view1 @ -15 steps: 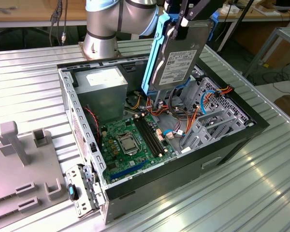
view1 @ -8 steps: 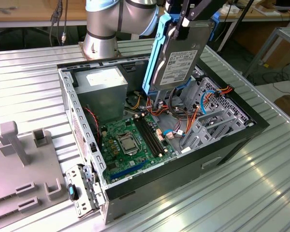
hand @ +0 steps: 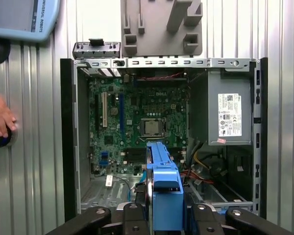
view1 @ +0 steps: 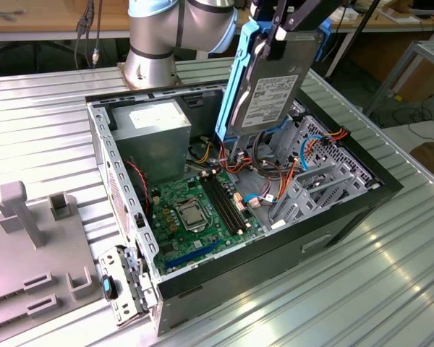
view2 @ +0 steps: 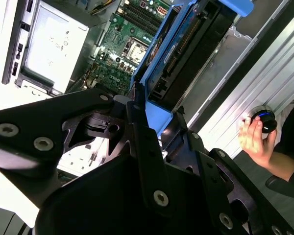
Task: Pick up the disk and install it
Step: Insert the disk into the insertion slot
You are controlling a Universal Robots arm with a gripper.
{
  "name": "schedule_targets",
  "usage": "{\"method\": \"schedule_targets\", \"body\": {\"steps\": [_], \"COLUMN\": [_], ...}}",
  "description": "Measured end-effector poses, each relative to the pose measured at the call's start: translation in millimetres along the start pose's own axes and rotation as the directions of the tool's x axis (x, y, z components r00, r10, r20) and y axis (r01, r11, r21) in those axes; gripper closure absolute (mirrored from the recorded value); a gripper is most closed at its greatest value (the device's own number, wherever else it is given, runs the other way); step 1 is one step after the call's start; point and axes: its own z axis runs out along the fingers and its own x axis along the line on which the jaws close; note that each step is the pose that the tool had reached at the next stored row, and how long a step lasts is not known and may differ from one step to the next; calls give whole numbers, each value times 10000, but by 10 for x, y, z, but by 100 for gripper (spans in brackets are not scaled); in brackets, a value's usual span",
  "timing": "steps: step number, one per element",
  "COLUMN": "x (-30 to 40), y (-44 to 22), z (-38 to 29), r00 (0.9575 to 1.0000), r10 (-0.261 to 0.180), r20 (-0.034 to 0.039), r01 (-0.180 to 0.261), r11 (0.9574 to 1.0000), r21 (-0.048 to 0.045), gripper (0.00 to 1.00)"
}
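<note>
Silver-grey disk [view1: 269, 83], white label, blue rails: clamped at upper end in claw [view1: 269, 40], hanging on edge, slightly tilted, lower end over open computer case [view1: 275, 253]. Beneath claw: metal drive cage [view1: 325, 181] with orange and blue cables [view1: 312, 142]. Lower, on case floor: green motherboard [view1: 192, 210]; grey power-supply box [view1: 155, 134] beside it. Case sits on ribbed metal bench [view1: 43, 123]. Person's hand [view2: 255, 139] on dark round knob [view2: 264, 117] on bench, outside case, well apart from claw.

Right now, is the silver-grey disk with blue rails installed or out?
Out: the end effector holds the disk above the open black computer case.
</note>
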Motion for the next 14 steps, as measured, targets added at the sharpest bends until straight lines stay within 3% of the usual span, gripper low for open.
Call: {"method": "schedule_targets", "body": {"steps": [14], "x": [10], "y": [-46], "z": [10], "r00": [10000], "r10": [0], "r20": [0], "r01": [0], "r11": [10000], "r21": [0], "gripper": [63]}}
